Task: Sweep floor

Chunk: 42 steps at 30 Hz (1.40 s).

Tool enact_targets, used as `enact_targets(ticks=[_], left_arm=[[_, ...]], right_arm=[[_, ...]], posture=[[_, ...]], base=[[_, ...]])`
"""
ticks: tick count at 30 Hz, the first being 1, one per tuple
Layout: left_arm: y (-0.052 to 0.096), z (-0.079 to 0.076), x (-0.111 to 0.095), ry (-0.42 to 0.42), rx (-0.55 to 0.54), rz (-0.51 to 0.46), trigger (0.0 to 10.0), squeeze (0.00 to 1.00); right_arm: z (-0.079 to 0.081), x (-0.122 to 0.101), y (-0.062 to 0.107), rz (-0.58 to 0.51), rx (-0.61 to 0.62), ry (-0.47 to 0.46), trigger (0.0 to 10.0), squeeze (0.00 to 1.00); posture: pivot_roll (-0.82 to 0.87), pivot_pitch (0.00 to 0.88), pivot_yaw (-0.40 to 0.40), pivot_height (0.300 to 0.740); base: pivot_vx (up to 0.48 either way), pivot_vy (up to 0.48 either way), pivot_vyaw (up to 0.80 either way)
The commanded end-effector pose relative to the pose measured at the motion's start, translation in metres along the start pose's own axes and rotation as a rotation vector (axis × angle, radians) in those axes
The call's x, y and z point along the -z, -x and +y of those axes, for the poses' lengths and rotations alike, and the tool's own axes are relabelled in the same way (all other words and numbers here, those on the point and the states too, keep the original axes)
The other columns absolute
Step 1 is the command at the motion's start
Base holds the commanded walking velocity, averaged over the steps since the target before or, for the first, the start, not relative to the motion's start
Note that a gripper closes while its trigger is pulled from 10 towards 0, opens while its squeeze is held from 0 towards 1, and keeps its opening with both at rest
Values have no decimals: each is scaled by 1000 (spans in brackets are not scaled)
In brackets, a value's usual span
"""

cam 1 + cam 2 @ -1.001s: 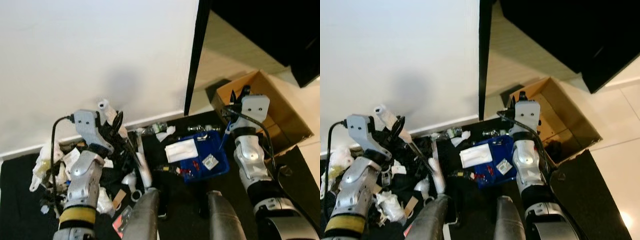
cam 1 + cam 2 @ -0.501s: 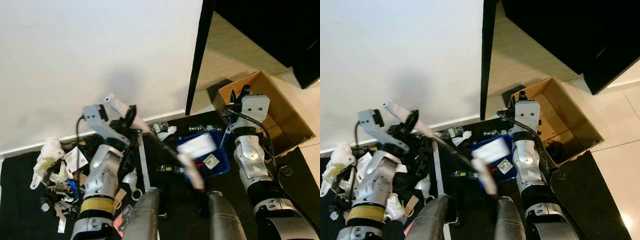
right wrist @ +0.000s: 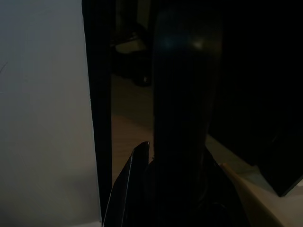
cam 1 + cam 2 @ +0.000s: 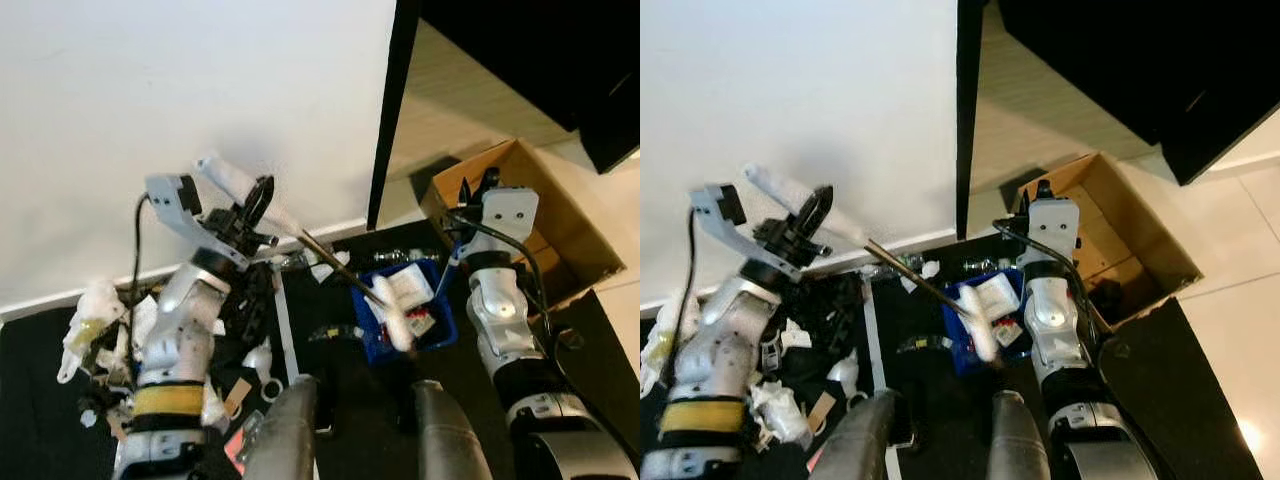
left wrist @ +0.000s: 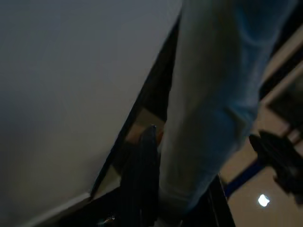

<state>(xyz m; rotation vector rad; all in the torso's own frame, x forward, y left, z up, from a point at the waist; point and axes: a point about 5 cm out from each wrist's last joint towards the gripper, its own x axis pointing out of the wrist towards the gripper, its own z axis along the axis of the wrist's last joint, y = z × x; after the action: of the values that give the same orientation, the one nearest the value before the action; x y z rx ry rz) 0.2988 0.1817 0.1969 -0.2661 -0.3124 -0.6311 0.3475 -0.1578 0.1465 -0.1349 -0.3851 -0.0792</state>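
Note:
My left gripper is shut on the white handle of a brush, held up near the white wall. A thin dark rod runs down to the right to the white brush head, which rests at the blue dustpan on the black mat. White paper and small scraps lie in the pan. My right gripper is shut on the dustpan's dark upright handle. In the left wrist view the pale handle runs beside a black finger.
White paper litter and small debris are piled on the mat's left part. An open cardboard box stands right of the dustpan. A black vertical frame edges the white wall. My legs are at the bottom.
My left arm swung the brush from the litter pile on the left across to the right and rose; the brush head now sits at the dustpan. The right arm stayed still.

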Motion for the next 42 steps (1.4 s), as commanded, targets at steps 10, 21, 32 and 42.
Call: enact_targets(ticks=[10,21,32,42], left_arm=[[58,48,-5,-253,-435,260,10000,0],[67,43,41,-228,-501,517,10000,0],[33,44,49,-171,-468,505,10000,0],[8,36,44,-281,-405,429,10000,0]], right_arm=[[-20,11,16,45,94,-60,10000,0],[-53,-17,7,-65,201,-130,10000,0],[-82,-58,1,-185,252,-122,10000,0],[-76,-73,-6,-176,193,-208,10000,0]], posture=[[228,284,103,740],[200,224,126,740],[130,150,142,740],[88,88,102,740]], base=[[0,0,0],[0,0,0],[0,0,0],[0,0,0]])
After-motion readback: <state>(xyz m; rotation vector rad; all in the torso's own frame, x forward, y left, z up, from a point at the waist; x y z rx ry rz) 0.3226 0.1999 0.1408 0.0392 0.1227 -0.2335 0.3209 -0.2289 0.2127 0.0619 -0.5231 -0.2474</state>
